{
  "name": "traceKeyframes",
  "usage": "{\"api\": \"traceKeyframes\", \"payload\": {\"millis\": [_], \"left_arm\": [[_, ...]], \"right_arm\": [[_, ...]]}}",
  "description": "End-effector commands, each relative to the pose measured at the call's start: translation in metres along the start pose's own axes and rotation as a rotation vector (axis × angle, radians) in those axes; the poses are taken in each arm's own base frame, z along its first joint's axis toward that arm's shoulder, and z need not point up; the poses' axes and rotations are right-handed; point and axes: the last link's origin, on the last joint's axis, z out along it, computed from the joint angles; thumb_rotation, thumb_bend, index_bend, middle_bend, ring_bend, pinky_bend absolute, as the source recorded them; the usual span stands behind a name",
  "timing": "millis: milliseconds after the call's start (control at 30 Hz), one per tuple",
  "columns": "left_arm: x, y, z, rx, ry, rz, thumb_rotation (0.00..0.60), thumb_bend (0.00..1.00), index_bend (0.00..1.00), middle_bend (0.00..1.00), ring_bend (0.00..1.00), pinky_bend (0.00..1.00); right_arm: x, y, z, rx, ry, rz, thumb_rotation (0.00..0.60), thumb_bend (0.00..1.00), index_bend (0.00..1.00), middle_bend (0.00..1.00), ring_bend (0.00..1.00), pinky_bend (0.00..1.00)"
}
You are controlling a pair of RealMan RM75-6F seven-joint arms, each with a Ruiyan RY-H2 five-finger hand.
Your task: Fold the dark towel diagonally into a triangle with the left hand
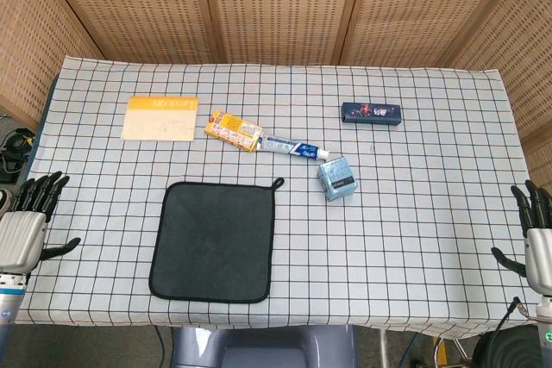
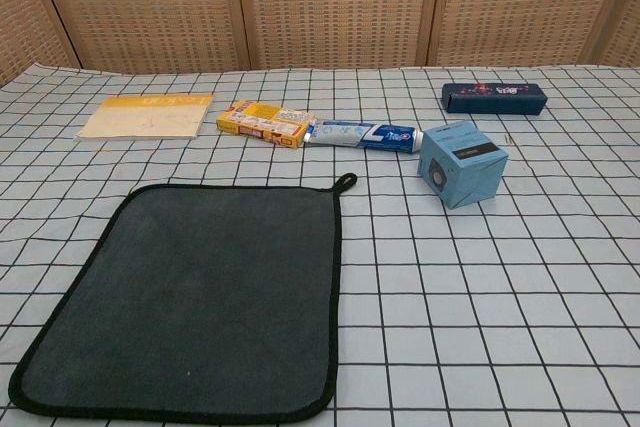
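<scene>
Head view shows one dark towel [image 1: 214, 241] lying flat and unfolded on the bench [image 1: 431, 213], toward its near edge and left of centre, with a single hanging loop [image 1: 278, 183] at its far right corner. Five other things lie beyond it, one of each: a tan and yellow envelope [image 1: 160, 117] at far left, a yellow carton [image 1: 234, 130] whose right end touches the tail of a toothpaste tube [image 1: 294, 147], a light blue cube-shaped box [image 1: 337, 178] just beside the tube's cap, and a dark blue oblong box [image 1: 371, 114] further back on the right. Chest view gives the same count from lower down, with the towel filling the near left and the blue cube turned at an angle to the grid. Two robot hands appear, in the head view only. The left robot hand [image 1: 28, 221] hangs off the bench's left edge, released, fingers spread and holding nothing, well apart from the towel. The right robot hand [image 1: 535, 234] sits off the right edge, likewise released with fingers apart and empty. A white cloth with a black grid covers the bench, and woven cane screens [image 1: 276, 6] in wooden frames close off the room behind it.
</scene>
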Motion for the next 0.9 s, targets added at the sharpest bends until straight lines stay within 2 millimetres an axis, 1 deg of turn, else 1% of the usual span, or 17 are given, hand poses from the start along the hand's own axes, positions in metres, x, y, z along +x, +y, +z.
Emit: {"api": "traceKeyframes", "payload": {"millis": [33,133,167,233,333,367,467,533,567,600,700,767,833,867,900], "left_arm": [[0.0,0.0,0.0,-0.001,-0.002,0.0,0.6,0.0,0.0,0.0,0.0,0.0],[-0.001,0.002,0.002,-0.008,-0.008,0.005,0.6,0.0,0.0,0.0,0.0,0.0],[-0.004,0.006,0.006,-0.022,-0.021,0.005,0.6,0.0,0.0,0.0,0.0,0.0],[-0.009,0.015,0.016,-0.058,-0.055,0.004,0.6,0.0,0.0,0.0,0.0,0.0],[-0.017,0.034,0.044,-0.134,-0.115,0.012,0.6,0.0,0.0,0.0,0.0,0.0],[-0.018,0.038,0.049,-0.149,-0.129,0.017,0.6,0.0,0.0,0.0,0.0,0.0],[-0.03,0.073,0.089,-0.269,-0.195,0.065,0.6,0.0,0.0,0.0,0.0,0.0],[-0.037,0.092,0.109,-0.318,-0.223,0.078,0.6,0.0,0.0,0.0,0.0,0.0],[-0.043,0.107,0.121,-0.356,-0.24,0.087,0.6,0.01,0.0,0.0,0.0,0.0],[-0.047,0.117,0.13,-0.378,-0.251,0.091,0.6,0.03,0.0,0.0,0.0,0.0],[-0.06,0.143,0.151,-0.43,-0.254,0.113,0.6,0.13,0.0,0.0,0.0,0.0],[-0.069,0.162,0.162,-0.462,-0.267,0.121,0.6,0.22,0.0,0.0,0.0,0.0],[-0.075,0.174,0.17,-0.474,-0.28,0.118,0.6,0.26,0.03,0.0,0.0,0.0],[-0.083,0.193,0.178,-0.499,-0.3,0.117,0.6,0.27,0.06,0.0,0.0,0.0],[-0.088,0.201,0.184,-0.5,-0.307,0.121,0.6,0.28,0.09,0.0,0.0,0.0]], "right_arm": [[0.0,0.0,0.0,0.0,-0.001,0.0,0.6,0.0,0.0,0.0,0.0,0.0],[0.0,0.001,0.0,-0.001,-0.003,0.002,0.6,0.0,0.0,0.0,0.0,0.0],[0.0,0.002,0.0,-0.003,-0.002,0.005,0.6,0.0,0.0,0.0,0.0,0.0],[0.001,0.004,0.001,-0.006,-0.003,0.01,0.6,0.0,0.0,0.0,0.0,0.0],[0.001,0.005,0.003,-0.007,-0.008,0.017,0.6,0.0,0.0,0.0,0.0,0.0],[0.0,0.005,0.003,-0.007,-0.01,0.017,0.6,0.0,0.0,0.0,0.0,0.0],[0.0,0.006,0.005,-0.011,-0.017,0.021,0.6,0.0,0.0,0.0,0.0,0.0],[-0.001,0.007,0.006,-0.015,-0.019,0.02,0.6,0.0,0.0,0.0,0.0,0.0],[-0.001,0.007,0.006,-0.018,-0.021,0.02,0.6,0.0,0.0,0.0,0.0,0.0],[-0.002,0.008,0.007,-0.021,-0.023,0.02,0.6,0.0,0.0,0.0,0.0,0.0],[-0.002,0.01,0.008,-0.03,-0.028,0.019,0.6,0.0,0.0,0.0,0.0,0.0],[-0.003,0.012,0.008,-0.039,-0.03,0.019,0.6,0.0,0.0,0.0,0.0,0.0],[-0.003,0.014,0.009,-0.045,-0.032,0.02,0.6,0.0,0.0,0.0,0.0,0.0],[-0.004,0.016,0.009,-0.055,-0.035,0.019,0.6,0.0,0.0,0.0,0.0,0.0],[-0.004,0.017,0.01,-0.058,-0.036,0.02,0.6,0.0,0.0,0.0,0.0,0.0]]}}
